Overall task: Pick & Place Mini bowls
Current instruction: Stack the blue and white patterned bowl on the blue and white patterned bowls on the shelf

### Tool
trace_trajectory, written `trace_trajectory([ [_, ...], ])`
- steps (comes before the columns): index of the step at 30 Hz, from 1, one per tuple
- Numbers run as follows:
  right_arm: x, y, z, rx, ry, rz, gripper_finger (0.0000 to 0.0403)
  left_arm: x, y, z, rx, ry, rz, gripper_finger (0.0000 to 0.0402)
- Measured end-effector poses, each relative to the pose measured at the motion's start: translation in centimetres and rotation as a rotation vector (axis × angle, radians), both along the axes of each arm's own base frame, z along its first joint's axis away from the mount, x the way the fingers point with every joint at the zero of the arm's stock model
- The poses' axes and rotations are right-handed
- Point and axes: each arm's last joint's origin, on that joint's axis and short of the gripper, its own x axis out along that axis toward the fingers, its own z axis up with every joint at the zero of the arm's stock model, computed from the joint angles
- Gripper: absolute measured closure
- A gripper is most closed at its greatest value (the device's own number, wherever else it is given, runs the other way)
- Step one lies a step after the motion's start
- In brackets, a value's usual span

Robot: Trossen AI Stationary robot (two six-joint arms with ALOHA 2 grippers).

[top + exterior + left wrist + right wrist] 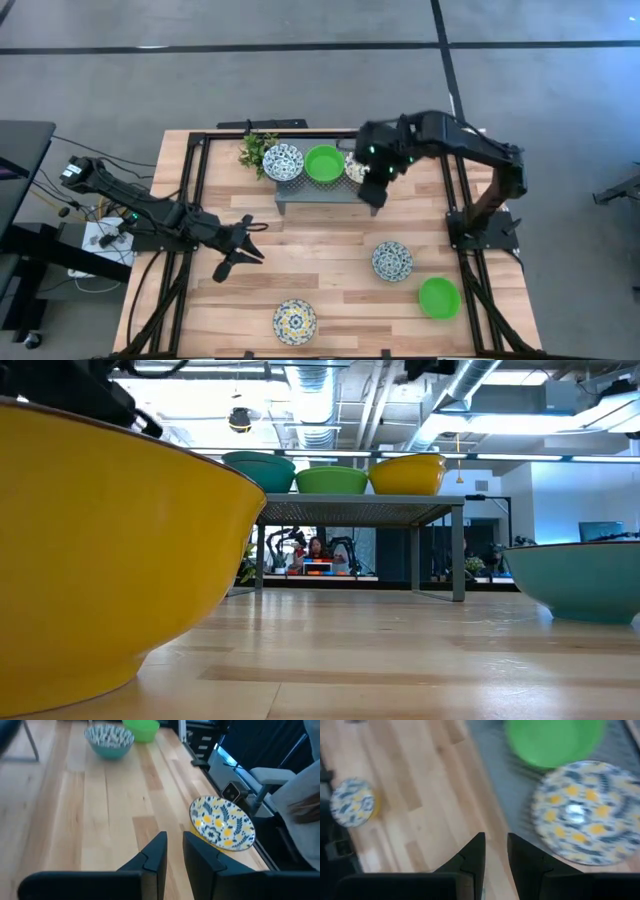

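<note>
Three mini bowls sit on top of the grey stand (318, 190) at the far middle: blue-patterned (283, 161), plain green (322, 164) and yellow-patterned (585, 815). On the table rest a blue-patterned bowl (392, 260), a green bowl (439, 298) and a yellow-patterned bowl (294, 321). My right gripper (375, 192) hangs above the stand's right end, pointing down, fingers (472, 857) a little apart with nothing between them. My left gripper (240, 250) hovers over the table's left middle, narrowly open and empty, with the yellow-patterned bowl (222, 822) ahead of it.
A green plant sprig (257, 150) lies at the stand's left end. Black frame rails (196, 200) run along the table's sides. Bare wood lies between the stand and the bowls near the front edge.
</note>
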Motion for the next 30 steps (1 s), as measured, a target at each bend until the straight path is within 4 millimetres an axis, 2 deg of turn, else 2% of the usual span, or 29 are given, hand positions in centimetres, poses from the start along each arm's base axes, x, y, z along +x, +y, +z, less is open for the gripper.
trace_trajectory([
  [4,-0.4,2.9,-1.2,0.002,-0.042,0.106,0.0326,-0.2,-0.4,-0.2,-0.033,0.017,-0.008,0.0339],
  [8,-2.1,5.4,-3.0,0.054,-0.106,0.221,0.0326,-0.6,-1.6,0.3,-0.074,-0.025,-0.074,0.0339],
  [12,-3.9,7.4,-5.4,0.12,-0.272,0.334,0.0326,-0.9,-3.3,1.3,-0.149,-0.116,-0.159,0.0339],
  [16,-5.4,8.6,-8.5,0.185,-0.395,0.322,0.0326,-0.5,-4.3,1.6,-0.188,-0.177,-0.193,0.0339],
  [20,-6.1,9.7,-12.4,0.195,-0.447,0.275,0.0326,1.2,-4.4,0.7,-0.136,-0.144,-0.07,0.0339],
  [25,-6.2,12.0,-17.5,0.202,-0.466,0.359,0.0326,4.4,-4.5,0.6,-0.108,-0.077,-0.027,0.0325],
  [27,-6.2,13.0,-19.1,0.208,-0.478,0.393,0.0326,5.7,-4.7,0.8,-0.104,-0.031,-0.049,0.0315],
  [30,-5.9,14.3,-20.4,0.186,-0.515,0.419,0.0326,7.4,-5.1,1.3,-0.093,0.031,-0.068,0.03],
])
